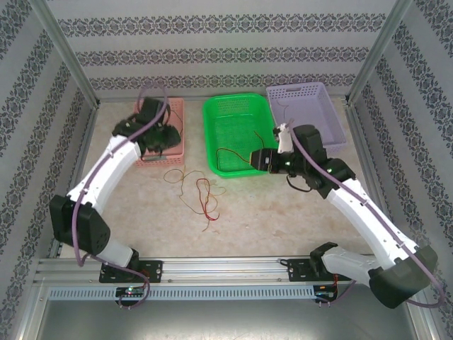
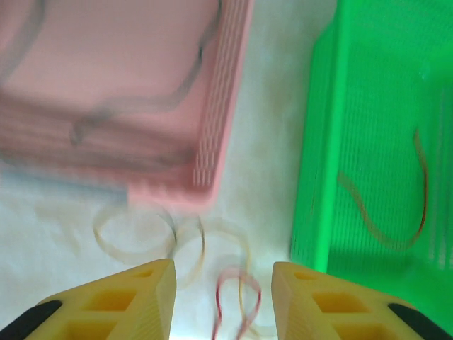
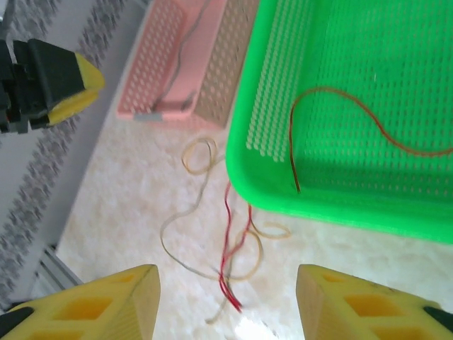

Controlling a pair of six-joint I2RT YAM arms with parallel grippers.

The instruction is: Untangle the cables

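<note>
Nearest, the tangled cables lie loose on the table, red and yellowish strands. Past them, right gripper part open, empty, at green basket near rim; brown cable inside. Left gripper open, empty, by pink basket.

Three baskets stand on the table: one pink basket at ten o'clock from its middle, one green basket at twelve, one purple basket at two. Each holds a single thin wire, three in all: a dark wire, a reddish-brown wire and a brown wire. One tangle lies on the table just toward nine o'clock. Two colours show in it, red wire and pale yellow wire; the strands cross too much to count. There are two arms, left arm and right arm, and two grippers, left gripper and right gripper.
</note>
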